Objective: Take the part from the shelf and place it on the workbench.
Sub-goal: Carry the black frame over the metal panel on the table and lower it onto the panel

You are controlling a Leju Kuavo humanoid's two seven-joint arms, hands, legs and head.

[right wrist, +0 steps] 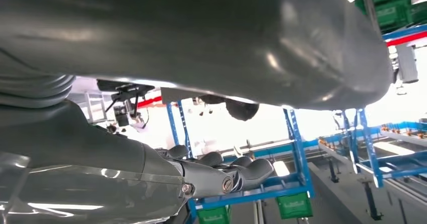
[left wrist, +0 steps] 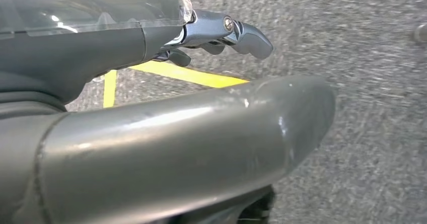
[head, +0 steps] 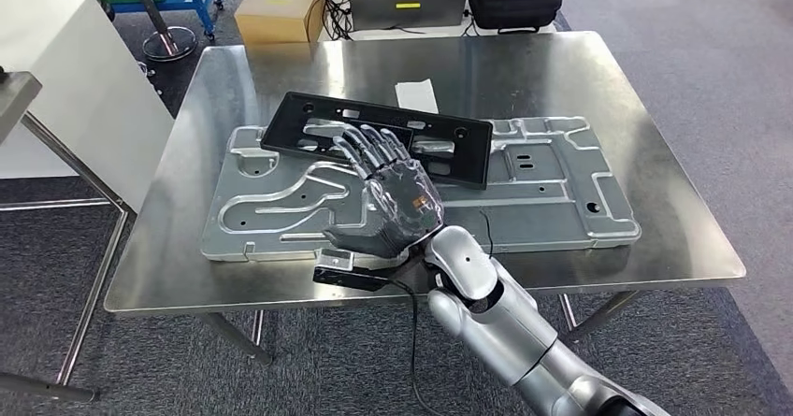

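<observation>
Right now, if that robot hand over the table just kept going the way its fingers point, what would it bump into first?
Probably the black plastic frame. The right hand hangs over the grey metal panel, fingers spread and pointing toward the table's far side, their tips already over the frame's near edge. Height above it is unclear.

right hand (head: pixel 388 192) spread over black part (head: pixel 376 136), workbench (head: pixel 561 70)
</observation>
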